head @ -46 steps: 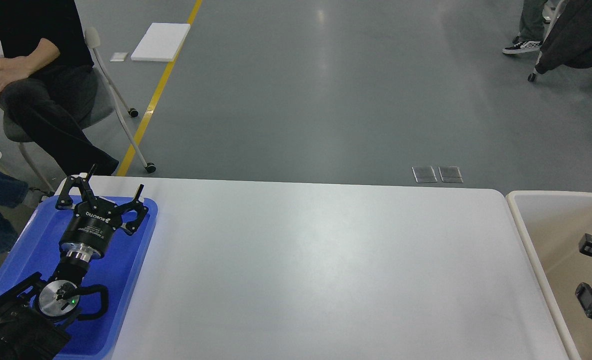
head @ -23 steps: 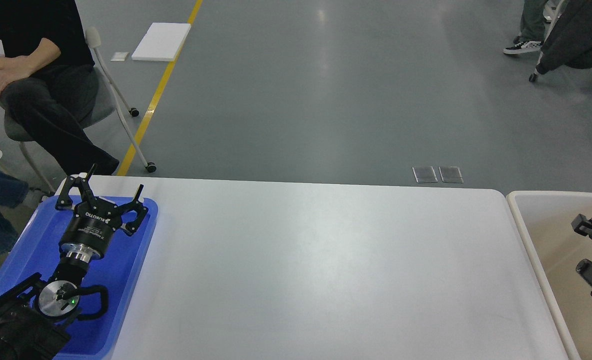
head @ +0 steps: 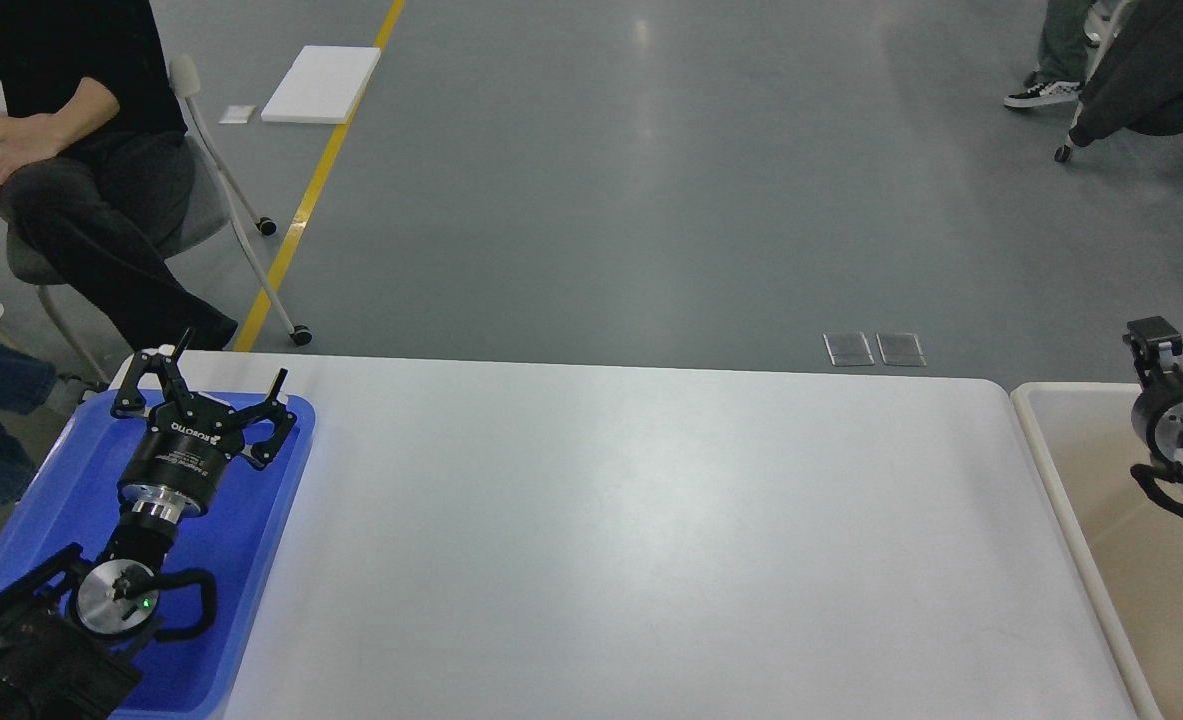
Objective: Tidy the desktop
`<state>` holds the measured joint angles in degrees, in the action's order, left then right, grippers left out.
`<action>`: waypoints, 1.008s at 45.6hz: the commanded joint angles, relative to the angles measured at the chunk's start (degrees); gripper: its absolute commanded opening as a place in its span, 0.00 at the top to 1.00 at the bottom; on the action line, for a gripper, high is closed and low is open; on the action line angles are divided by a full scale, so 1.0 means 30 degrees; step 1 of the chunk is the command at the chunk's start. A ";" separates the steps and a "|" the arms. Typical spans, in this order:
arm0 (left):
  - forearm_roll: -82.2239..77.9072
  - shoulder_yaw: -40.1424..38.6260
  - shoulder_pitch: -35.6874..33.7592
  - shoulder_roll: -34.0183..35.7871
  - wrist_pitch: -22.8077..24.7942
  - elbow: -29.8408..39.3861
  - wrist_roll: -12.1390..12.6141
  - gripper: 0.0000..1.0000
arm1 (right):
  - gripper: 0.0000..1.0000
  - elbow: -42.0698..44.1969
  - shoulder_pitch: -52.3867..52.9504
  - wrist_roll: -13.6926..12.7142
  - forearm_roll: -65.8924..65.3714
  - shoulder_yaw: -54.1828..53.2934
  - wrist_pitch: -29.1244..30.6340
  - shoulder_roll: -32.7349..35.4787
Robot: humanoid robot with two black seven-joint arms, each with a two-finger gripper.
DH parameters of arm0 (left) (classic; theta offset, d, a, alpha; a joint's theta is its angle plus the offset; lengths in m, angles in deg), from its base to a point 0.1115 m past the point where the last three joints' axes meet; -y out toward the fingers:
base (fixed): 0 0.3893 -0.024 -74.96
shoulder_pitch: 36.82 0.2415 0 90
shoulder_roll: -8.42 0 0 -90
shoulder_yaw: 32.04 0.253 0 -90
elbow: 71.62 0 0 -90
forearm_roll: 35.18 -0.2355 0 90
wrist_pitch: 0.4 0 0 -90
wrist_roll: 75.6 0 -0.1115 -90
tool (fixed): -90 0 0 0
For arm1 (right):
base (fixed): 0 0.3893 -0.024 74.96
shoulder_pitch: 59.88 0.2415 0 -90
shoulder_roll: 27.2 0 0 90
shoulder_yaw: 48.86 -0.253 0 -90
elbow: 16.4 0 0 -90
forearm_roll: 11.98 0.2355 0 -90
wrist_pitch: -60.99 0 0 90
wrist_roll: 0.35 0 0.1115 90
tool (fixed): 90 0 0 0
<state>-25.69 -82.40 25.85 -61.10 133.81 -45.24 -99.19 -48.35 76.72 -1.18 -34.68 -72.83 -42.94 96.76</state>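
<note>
The desktop (head: pixel 631 540) is a wide white tabletop with rounded corners, and nothing lies on its bare surface. My left gripper (head: pixel 235 354) is open and empty, hovering over the far end of the blue tray (head: pixel 61 490) at the table's left edge. My right arm's end (head: pixel 1154 338) shows at the right edge above the beige-white tub (head: pixel 1051 480). It is small and dark there, so its fingers cannot be told apart.
A seated person (head: pixel 61 180) on a wheeled chair is beyond the table's far left corner. A white foam board (head: pixel 321 84) lies on the grey floor by a yellow line. Another chair and a person's feet (head: pixel 1046 92) are at the far right.
My right arm has risen out of the tub and now sits higher at the right edge. The left arm and gripper have not moved.
</note>
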 commanded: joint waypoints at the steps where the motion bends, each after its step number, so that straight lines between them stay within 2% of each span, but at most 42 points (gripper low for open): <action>1: 0.0000 0.0000 -0.0001 -0.0001 0.0001 -0.0003 -0.0016 0.01 | 0.00 -0.3057 -0.0649 0.1738 0.0184 -0.4634 0.1916 0.0164; 6: 0.0000 0.0000 -0.0001 -0.0001 0.0001 0.0026 0.0013 0.01 | 0.00 -0.3410 -0.0854 0.3731 0.0330 -0.5249 0.3060 -0.0186; 10: 0.0000 0.0000 -0.0001 -0.0001 0.0001 -0.0003 -0.0016 0.01 | 0.00 -0.3585 -0.1351 0.4582 0.0360 -0.5805 0.4113 -0.0742; 18: 0.0000 0.0000 -0.0030 -0.0001 0.0001 -0.0003 0.0013 0.01 | 0.00 -0.4346 -0.2757 0.4672 0.0740 -0.7592 0.6956 -0.2265; 23: 0.0000 0.0000 -0.0001 -0.0001 0.0001 -0.0003 0.0013 0.01 | 0.00 -0.5430 -0.3578 0.4701 0.0829 -0.8442 0.7310 -0.3056; 28: 0.0000 0.0000 -0.0001 -0.0001 0.0001 0.0026 0.0013 0.01 | 0.00 -0.5871 -0.4398 0.5197 0.0770 -0.8882 0.7018 -0.4198; 31: 0.0000 0.0000 -0.0001 -0.0001 0.0001 -0.0003 -0.0016 0.01 | 0.00 -0.5988 -0.5129 0.6337 0.0741 -0.9320 0.6929 -0.4902; 35: 0.0000 0.0000 -0.0030 -0.0001 0.0001 0.0026 0.0013 0.01 | 0.00 -0.5930 -0.6126 0.8913 0.0711 -1.0170 0.6871 -0.5606; 38: 0.0000 0.0000 -0.0001 -0.0001 0.0001 -0.0003 0.0013 0.01 | 0.00 -0.5930 -0.6625 1.0234 0.0741 -1.0581 0.6899 -0.5957; 46: 0.0000 0.0000 -0.0030 -0.0001 0.0001 -0.0003 -0.0016 0.01 | 0.00 -0.5258 -0.7300 1.2374 0.0829 -1.1636 0.6403 -0.7363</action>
<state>-25.69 -82.40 25.79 -61.10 133.81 -45.22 -99.15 -65.16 58.94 25.82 -32.40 -103.05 -22.71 80.42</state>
